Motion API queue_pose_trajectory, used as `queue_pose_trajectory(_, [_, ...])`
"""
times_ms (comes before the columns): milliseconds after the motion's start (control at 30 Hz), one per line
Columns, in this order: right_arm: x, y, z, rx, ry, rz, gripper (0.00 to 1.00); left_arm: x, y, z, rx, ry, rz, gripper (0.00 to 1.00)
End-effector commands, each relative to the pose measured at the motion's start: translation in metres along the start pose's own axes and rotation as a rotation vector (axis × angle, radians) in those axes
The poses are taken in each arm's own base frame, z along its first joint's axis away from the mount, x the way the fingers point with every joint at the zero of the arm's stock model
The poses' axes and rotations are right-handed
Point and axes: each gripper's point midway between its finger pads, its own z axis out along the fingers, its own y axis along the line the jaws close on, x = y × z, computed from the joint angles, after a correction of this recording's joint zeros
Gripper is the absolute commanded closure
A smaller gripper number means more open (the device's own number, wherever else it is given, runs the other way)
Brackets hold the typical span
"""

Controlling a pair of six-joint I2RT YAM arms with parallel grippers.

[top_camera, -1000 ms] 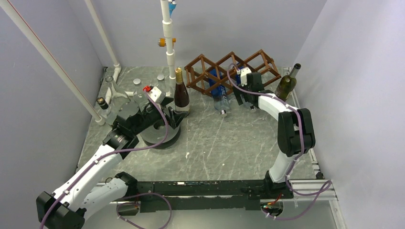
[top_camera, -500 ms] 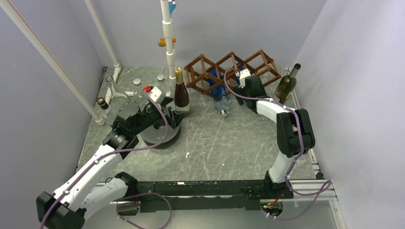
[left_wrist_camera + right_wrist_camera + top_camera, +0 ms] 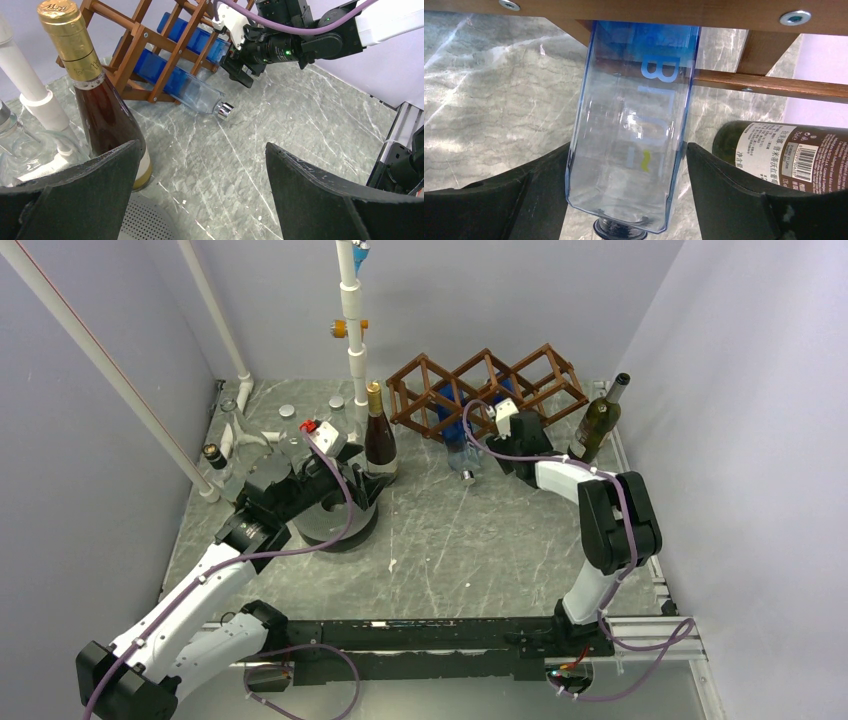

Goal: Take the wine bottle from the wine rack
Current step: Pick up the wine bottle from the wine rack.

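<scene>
A grey marbled surface lies within pale lilac walls, with the brown wine rack at its back. The wine bottle, blue-tinted and clear, slants out of one of the rack's cells, its capped neck low by the surface. The right pincer straddles its body, fingers close on either side; whether they press it I cannot tell. The left pincer gapes wide, holding nothing, beside an upright gold-foiled bottle.
</scene>
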Motion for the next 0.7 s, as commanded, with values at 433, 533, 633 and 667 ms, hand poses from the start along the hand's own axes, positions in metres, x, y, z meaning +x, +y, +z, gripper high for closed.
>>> queue_pose_trajectory(433, [-0.019,-0.017,-0.026,0.042,-0.083,-0.008,0.62,-0.021,0.001,0.0,-0.01,-0.052,0.026,0.01])
queue_pose_trajectory(533, [-0.017,-0.019,-0.04,0.036,-0.092,0.004,0.68,-0.021,0.001,0.0,-0.007,-0.053,0.025,0.0])
queue_pose_trajectory(633, [-0.015,-0.018,-0.053,0.02,-0.097,0.019,0.73,-0.021,0.0,0.0,-0.004,-0.053,0.022,0.01])
queue_pose_trajectory(667, [-0.015,-0.017,-0.057,0.011,-0.098,0.026,0.73,-0.021,0.0,0.0,-0.003,-0.053,0.021,0.01])
